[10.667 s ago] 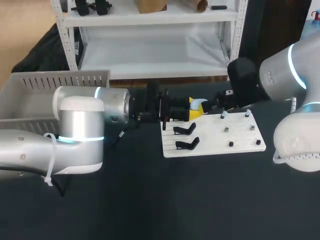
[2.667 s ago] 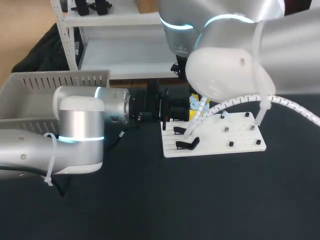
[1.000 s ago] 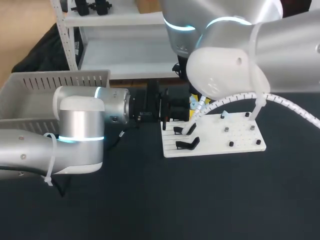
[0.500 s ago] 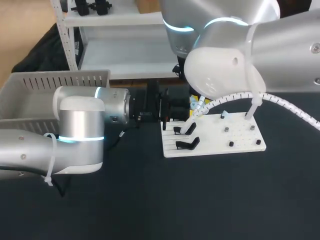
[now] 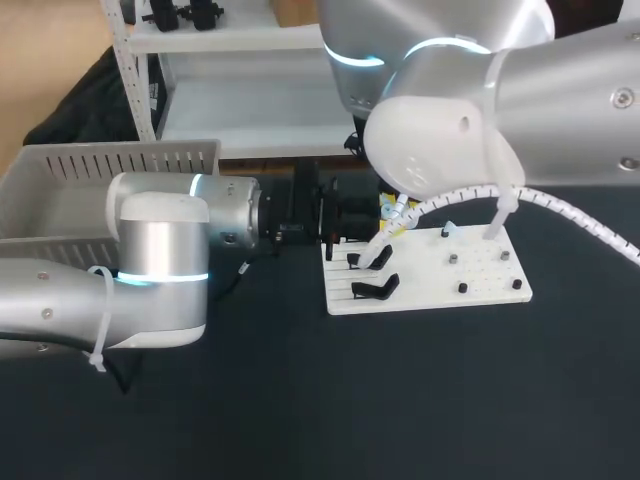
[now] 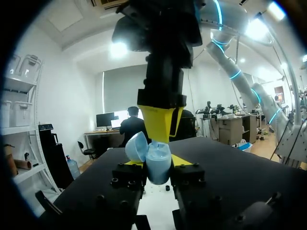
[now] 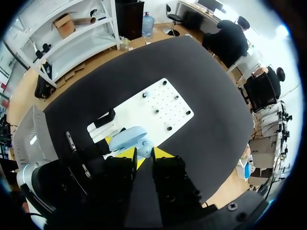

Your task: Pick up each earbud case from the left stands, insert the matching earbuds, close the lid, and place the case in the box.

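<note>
**Earbud case, open, held at the stand end of the board**

Surroundings. Dark table. On it lies a white pegboard carrying several short pegs, most of them dark-capped. At the board's left end are two black stands, one behind the other, both unoccupied. A grey slatted box sits at the table's far left, well apart from the board.

Obstructions. From the head view, a white coiled cable on the right arm crosses in front of the case. There, little more than a patch of yellow and pale blue shows. The arm's bulk covers the space above the board's far edge.

Task item. Earbud case, pale blue, lid tipped up and open. It is off the table, by the board's far left corner, just beyond the stands.

Left arm. It comes in level from the left, forearm lying along the table's far side and wrist pointing right. The left pincer is clenched on the case, one finger at each side of its body.

Right arm. It arches high over the board, wrist turned straight down. The right pincer stands upright directly above the case, its tip at the open mouth. Whether it is closed or released cannot be told.
</note>
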Available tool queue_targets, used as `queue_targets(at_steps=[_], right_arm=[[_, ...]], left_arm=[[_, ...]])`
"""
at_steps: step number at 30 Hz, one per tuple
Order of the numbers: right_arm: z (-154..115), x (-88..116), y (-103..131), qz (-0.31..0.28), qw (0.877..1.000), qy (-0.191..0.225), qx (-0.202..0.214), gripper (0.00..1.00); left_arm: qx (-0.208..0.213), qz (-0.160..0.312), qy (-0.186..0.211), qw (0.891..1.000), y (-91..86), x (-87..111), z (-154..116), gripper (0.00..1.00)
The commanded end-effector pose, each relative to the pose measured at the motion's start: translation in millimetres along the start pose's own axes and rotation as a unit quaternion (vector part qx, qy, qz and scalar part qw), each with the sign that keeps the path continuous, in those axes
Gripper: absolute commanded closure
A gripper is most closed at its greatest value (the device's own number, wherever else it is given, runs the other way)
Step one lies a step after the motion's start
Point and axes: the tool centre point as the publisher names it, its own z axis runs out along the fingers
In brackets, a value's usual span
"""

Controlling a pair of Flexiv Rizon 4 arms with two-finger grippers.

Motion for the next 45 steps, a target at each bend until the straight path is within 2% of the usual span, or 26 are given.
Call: queue_targets(at_steps=[1,4,7,14,20,26,32,34,40,45], right_arm=[[1,0,1,-0.001,1.0,0.002,0.002,0.84],[-1,1,1,-0.001,1.0,0.002,0.0,0.8],[-3,0,0,-0.001,1.0,0.002,-0.002,0.71],[-10,-1,-8,0.005,1.0,0.001,-0.014,0.71],[-30,-6,-25,0.011,0.998,-0.003,-0.056,0.73],[-43,-33,-47,-0.001,0.993,-0.001,-0.116,0.67],[-35,-67,-65,-0.038,0.987,-0.017,-0.154,0.58],[-28,-77,-70,-0.057,0.985,-0.025,-0.159,0.55],[-2,-102,-76,-0.098,0.982,-0.026,-0.16,0.56],[20,-114,-74,-0.122,0.979,-0.014,-0.162,0.53]], left_arm=[[0.0,0.001,-0.001,1.0,0.7,1.1,-1,1.0],[0.0,0.001,-0.001,1.0,0.7,1.1,-1,1.0],[0.0,0.001,-0.001,1.0,0.7,1.1,-1,1.0],[0.0,0.001,-0.001,1.0,0.7,1.1,-1,1.0],[0.0,0.001,-0.001,1.0,0.7,1.1,-1,1.0],[0.0,0.001,-0.001,1.0,0.7,1.1,-1,1.0],[0.0,0.001,-0.001,1.0,0.7,1.1,-1,1.0],[0.0,0.001,-0.001,1.0,0.7,1.1,-1,1.0],[0.0,0.001,-0.001,1.0,0.7,1.1,-1,1.0],[0.0,0.001,-0.001,1.0,0.7,1.1,-1,1.0]])
